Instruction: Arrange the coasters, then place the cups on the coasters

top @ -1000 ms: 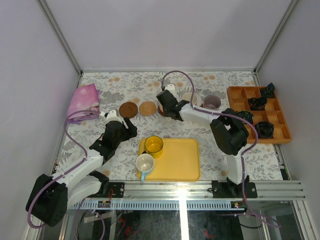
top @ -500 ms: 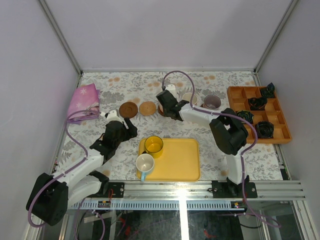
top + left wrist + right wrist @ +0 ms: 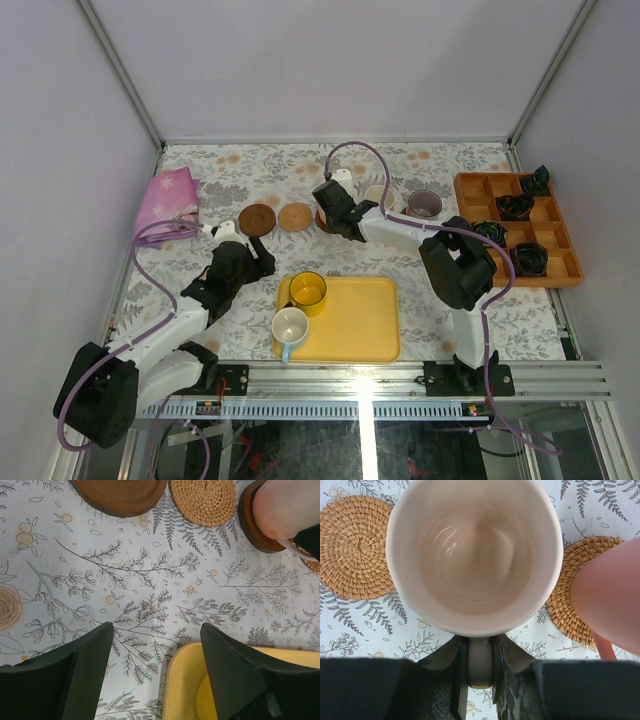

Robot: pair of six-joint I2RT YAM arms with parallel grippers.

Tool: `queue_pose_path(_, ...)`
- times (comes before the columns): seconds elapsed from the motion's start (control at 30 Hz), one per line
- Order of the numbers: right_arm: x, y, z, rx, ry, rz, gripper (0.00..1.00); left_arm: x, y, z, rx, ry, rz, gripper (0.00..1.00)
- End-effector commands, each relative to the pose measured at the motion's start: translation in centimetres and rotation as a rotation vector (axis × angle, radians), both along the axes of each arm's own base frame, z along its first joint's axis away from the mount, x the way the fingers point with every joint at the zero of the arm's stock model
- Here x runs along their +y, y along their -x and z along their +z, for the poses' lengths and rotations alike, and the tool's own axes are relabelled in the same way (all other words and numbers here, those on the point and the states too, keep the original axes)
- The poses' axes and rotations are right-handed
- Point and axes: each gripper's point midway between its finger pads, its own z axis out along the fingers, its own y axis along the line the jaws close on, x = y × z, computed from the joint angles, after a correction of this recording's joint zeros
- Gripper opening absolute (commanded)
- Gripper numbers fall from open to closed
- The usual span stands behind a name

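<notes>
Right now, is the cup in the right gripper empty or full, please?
Empty: the right wrist view looks straight down into the pale pink cup, showing only its bare bottom.

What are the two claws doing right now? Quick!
Left claw: open, holding nothing.
Right claw: closed on the handle of the pale pink cup.

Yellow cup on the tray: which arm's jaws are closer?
Left. The left jaws stand open beside the yellow cup, at the tray's corner; the right jaws, farther back, grip a pale pink cup.
</notes>
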Motion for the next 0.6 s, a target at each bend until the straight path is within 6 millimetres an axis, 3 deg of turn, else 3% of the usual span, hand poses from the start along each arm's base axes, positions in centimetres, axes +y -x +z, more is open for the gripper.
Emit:
queue_pose_path(0.0, -0.13, -1.18, 4.25, -0.076, -0.052, -0.04, 0.04, -0.62, -0.57, 0.9, -0.028, 0.013, -0.015, 0.7)
queue_pose_path(0.2, -0.36, -1.08, 4.66, -0.078, -0.045, -0.045, 0.36, -0.65, -0.62, 0.91, -0.028, 0.016, -0.013, 0.7)
queue_pose_path(0.43, -0.24, -0.7, 5.14, -0.077, -0.063, -0.035, 0.52, -0.61, -0.58, 0.76, -0.024, 0.015, -0.011, 0.7)
queue_pose_path(0.57, 0.02, -0.35, 5.2, -0.066, -0.079, -0.019, 0.55, -0.62, -0.61, 0.93, -0.029, 0.015, -0.012, 0.7)
